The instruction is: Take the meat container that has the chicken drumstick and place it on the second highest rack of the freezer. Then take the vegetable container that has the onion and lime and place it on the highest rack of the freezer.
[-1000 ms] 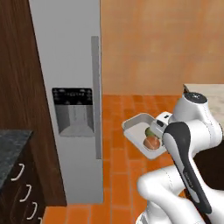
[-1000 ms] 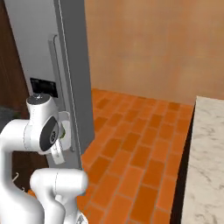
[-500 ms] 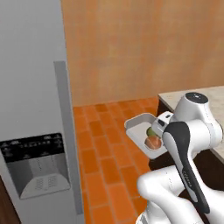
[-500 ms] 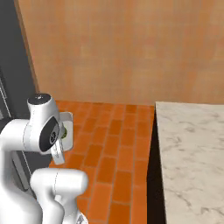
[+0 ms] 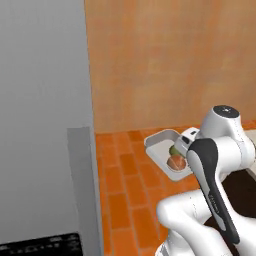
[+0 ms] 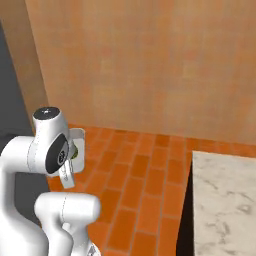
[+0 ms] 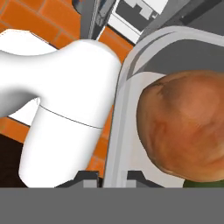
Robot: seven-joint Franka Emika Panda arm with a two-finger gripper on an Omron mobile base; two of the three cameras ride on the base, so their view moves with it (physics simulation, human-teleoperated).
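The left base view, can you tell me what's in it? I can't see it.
A white robot arm holds a shallow pale grey tray above an orange brick floor, with a round reddish-brown onion and a small green lime in it. A tall grey freezer stands to the left.

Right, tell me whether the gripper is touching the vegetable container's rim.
Touching: in the hand view the gripper fingertips straddle the vegetable container rim, shut on it.
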